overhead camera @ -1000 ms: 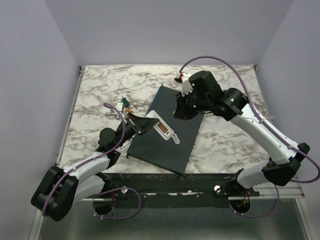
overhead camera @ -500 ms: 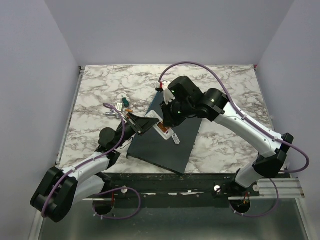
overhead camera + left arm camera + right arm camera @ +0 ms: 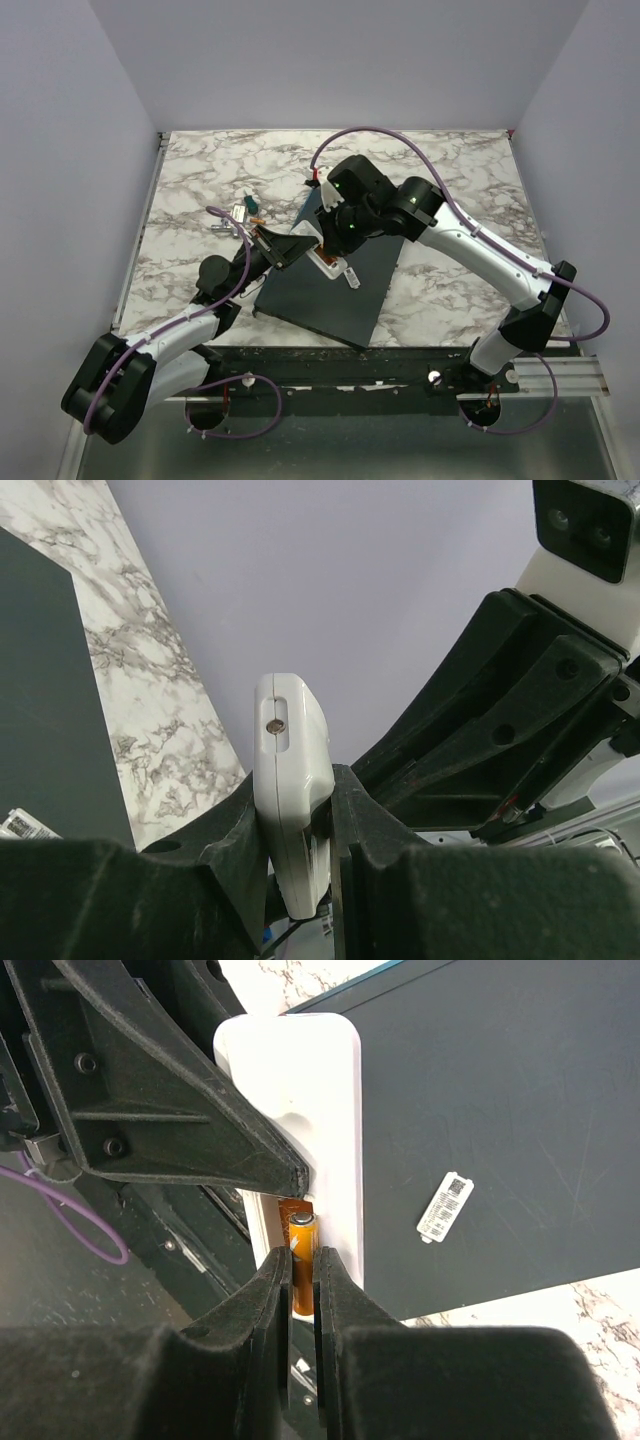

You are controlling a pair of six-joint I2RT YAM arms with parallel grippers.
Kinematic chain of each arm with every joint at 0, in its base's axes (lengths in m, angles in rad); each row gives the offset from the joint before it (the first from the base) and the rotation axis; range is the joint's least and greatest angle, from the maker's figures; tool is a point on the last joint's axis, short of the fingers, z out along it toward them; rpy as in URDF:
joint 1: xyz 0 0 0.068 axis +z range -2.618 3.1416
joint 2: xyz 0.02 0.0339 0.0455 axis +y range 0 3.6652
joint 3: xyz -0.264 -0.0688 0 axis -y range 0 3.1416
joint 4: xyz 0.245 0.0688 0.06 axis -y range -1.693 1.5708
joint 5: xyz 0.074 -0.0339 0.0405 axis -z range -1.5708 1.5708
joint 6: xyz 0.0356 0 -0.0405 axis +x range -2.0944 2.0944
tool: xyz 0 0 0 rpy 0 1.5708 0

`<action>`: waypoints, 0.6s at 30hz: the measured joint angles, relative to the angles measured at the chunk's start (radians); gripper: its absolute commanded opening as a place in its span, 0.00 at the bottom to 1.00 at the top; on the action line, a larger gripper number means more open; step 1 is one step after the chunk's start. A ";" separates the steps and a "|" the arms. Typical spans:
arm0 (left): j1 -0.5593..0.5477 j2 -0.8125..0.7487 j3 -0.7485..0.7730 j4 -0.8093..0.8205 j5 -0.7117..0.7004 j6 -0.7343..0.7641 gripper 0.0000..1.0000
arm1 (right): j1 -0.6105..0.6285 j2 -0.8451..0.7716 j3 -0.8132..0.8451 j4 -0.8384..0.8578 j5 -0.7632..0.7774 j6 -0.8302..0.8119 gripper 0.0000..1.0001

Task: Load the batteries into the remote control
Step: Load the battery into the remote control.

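Note:
My left gripper (image 3: pixel 296 246) is shut on the white remote control (image 3: pixel 322 261) and holds it over the dark slab, back side up. In the left wrist view the remote (image 3: pixel 291 780) stands on edge between my fingers (image 3: pixel 225 830). My right gripper (image 3: pixel 302 1272) is shut on an orange battery (image 3: pixel 303 1245). The battery's tip sits at the orange-lined battery bay in the remote's back (image 3: pixel 315 1100). In the top view the right gripper (image 3: pixel 336 244) is right above the remote. A second small orange cylinder (image 3: pixel 256 217) lies on the marble at the left.
The large dark grey slab (image 3: pixel 330 295) lies under both grippers on the marble table (image 3: pixel 450 170). A small white labelled piece (image 3: pixel 445 1207) lies on the slab near the remote. A small white-green object (image 3: pixel 240 209) lies at the left by the orange cylinder.
My right arm has swung left and down with the battery, from over the slab's far edge to right above the remote. The left gripper and remote have stayed in place.

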 measured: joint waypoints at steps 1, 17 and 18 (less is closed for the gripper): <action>0.000 0.000 0.000 0.000 0.000 0.002 0.00 | 0.000 0.001 0.000 0.000 -0.001 0.000 0.01; -0.002 0.000 0.000 0.011 -0.003 0.031 0.00 | 0.002 0.010 0.003 -0.025 -0.050 0.024 0.01; -0.002 0.000 0.000 0.014 -0.003 0.032 0.00 | 0.002 0.010 0.003 -0.027 -0.053 0.026 0.01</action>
